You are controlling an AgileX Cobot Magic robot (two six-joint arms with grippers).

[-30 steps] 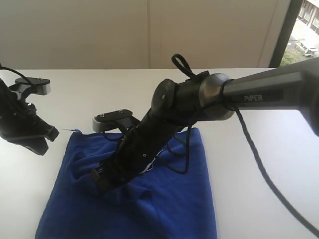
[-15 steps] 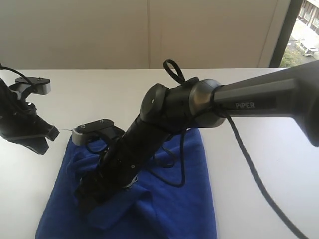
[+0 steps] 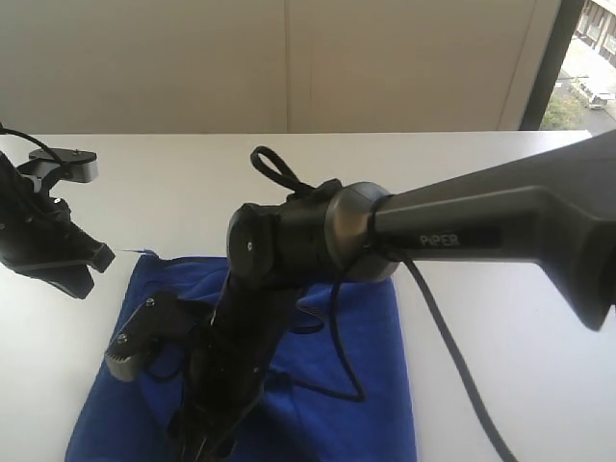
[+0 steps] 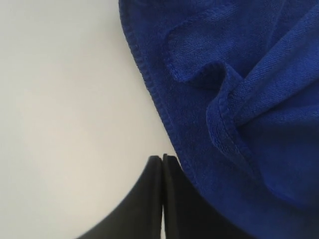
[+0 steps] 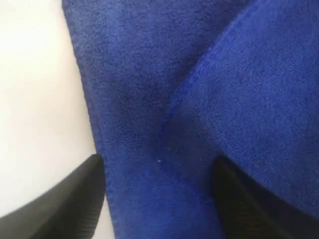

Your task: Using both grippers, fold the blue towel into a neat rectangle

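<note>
White counter (image 3: 500,318) is carrying the scene, with a pale panelled wall (image 3: 192,58) running behind it and a window (image 3: 595,58) showing at far right. Blue towel (image 3: 361,385) is lying rumpled at near centre, folds overlapping. Right arm (image 3: 462,226) is reaching across from the right, hiding much of the cloth. Right gripper (image 5: 158,162) is standing spread wide over an edge of the towel, gripping nothing; its tips are running out of the exterior view. Left gripper (image 4: 162,158) is hovering at left just beside the towel, jaws pressed together, empty.
</note>
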